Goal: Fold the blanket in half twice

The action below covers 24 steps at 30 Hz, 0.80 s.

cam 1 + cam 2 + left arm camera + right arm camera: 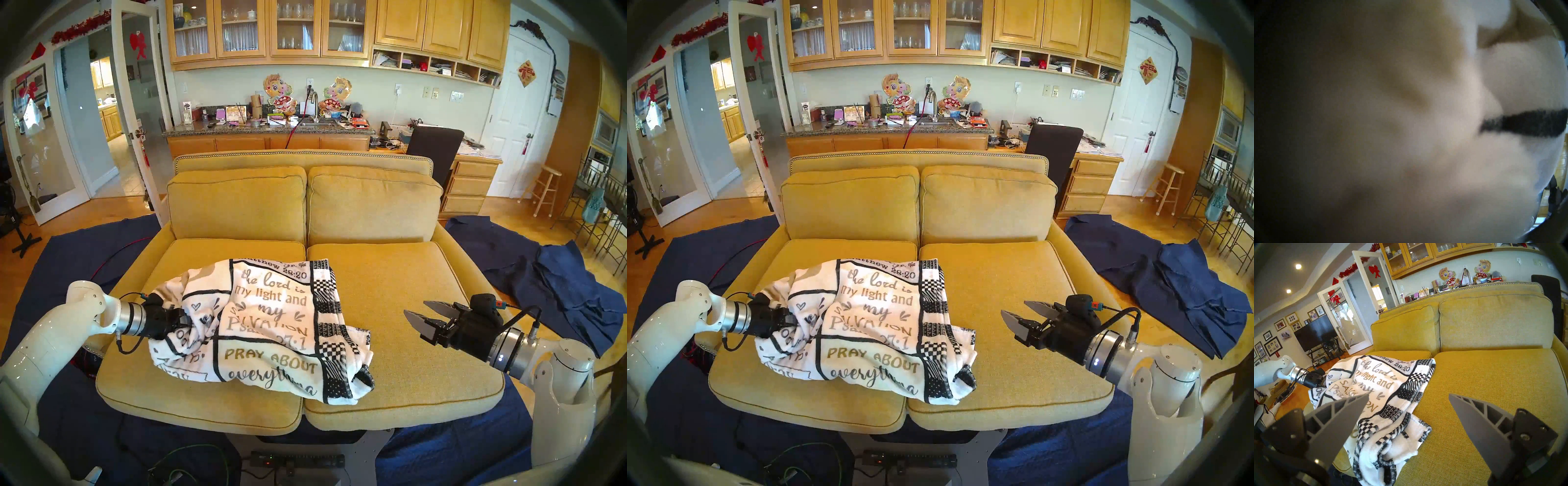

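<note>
Blanket lies bunched on the sofa; left gripper, buried in fleece, jaws' state cannot be told; right gripper wide, idle; spreading needed before folding.

Blanket: on the sofa seat, bunched across the left cushion, spilling over the centre seam.
Left gripper: at the blanket's left edge.
Right gripper: over the right cushion, apart from the blanket.
</note>
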{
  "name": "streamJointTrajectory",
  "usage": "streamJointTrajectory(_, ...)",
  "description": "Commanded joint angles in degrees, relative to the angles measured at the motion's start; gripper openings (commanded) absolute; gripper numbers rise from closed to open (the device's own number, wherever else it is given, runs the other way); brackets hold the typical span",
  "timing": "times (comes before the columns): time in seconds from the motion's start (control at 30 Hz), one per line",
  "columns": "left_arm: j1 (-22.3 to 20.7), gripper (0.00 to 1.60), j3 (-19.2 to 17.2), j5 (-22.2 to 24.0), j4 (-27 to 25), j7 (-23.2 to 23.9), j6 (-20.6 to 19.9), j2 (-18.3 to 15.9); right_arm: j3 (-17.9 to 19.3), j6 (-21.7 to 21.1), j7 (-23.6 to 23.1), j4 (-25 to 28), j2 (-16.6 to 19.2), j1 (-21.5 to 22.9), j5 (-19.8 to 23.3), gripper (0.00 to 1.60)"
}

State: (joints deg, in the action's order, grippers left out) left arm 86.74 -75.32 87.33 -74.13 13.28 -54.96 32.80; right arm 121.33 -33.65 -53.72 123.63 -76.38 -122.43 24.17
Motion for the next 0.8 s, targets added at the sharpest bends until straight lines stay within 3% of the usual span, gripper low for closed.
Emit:
streamJointTrajectory(0.0, 1.8, 0.00, -5.8, 4.4, -4.8, 1.1, 0.2, -3.9, 0.2, 0.3, -0.1, 1.3, 0.0, 0.7, 0.4, 1.60)
streamJointTrajectory(0.5, -0.2, 0.00, -17.9, 2.3, -2.3, -1.2, 2.5, -12.6, 0.1, 0.3, -0.2, 1.0, 0.1, 0.7, 0.3, 1.60)
streamJointTrajectory(0.77, -0.9, 0.00, -23.0, 2.1, -5.4, -1.5, 2.8, -16.0, 0.1, 0.3, -0.2, 1.0, 0.1, 0.7, 0.3, 1.60)
